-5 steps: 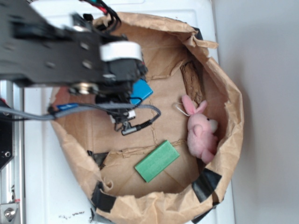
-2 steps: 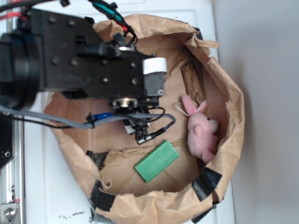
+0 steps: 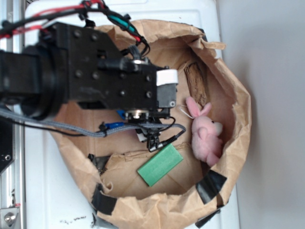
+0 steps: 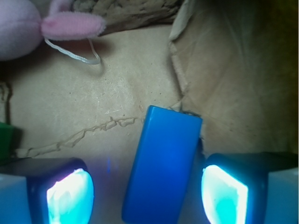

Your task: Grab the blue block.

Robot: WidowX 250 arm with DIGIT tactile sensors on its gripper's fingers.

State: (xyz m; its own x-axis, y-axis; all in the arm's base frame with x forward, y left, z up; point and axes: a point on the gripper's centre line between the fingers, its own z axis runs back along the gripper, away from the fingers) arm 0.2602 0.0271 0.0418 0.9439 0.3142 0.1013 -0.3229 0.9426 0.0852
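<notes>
the blue block point(image 4: 163, 163) lies flat on the brown paper floor of the bag point(image 3: 236, 109), right under the wrist camera, its long axis running from the bottom edge of the wrist view up and a little to the right, so the far short end points toward the crumpled back wall of the bag. the hand point(image 4: 147, 193) stands wide, with one pale glowing fingertip point(image 4: 70, 196) well off the block's left side and the other at its right side, close to the block's long edge; i cannot tell whether that one touches. the block sits between the two, nearer the right one, and nothing is gripped. in the exterior view the black arm point(image 3: 95, 76) hangs over the middle of the bag and hides most of the block. just past the block, a torn seam in the paper runs leftward across the floor. farther off, at the top left of the wrist view, the pink plush rabbit point(image 3: 205, 131) lies with one ear and a white string loop reaching toward the middle of the floor, apart from the block. a dark piece of bark point(image 3: 195, 83) rests against the back wall near the rabbit. the green block point(image 3: 160, 164) lies flat near the front of the bag, well apart from the blue one, only its edge showing at the left border of the wrist view. the bag sits on a white table point(image 3: 43, 191).
</notes>
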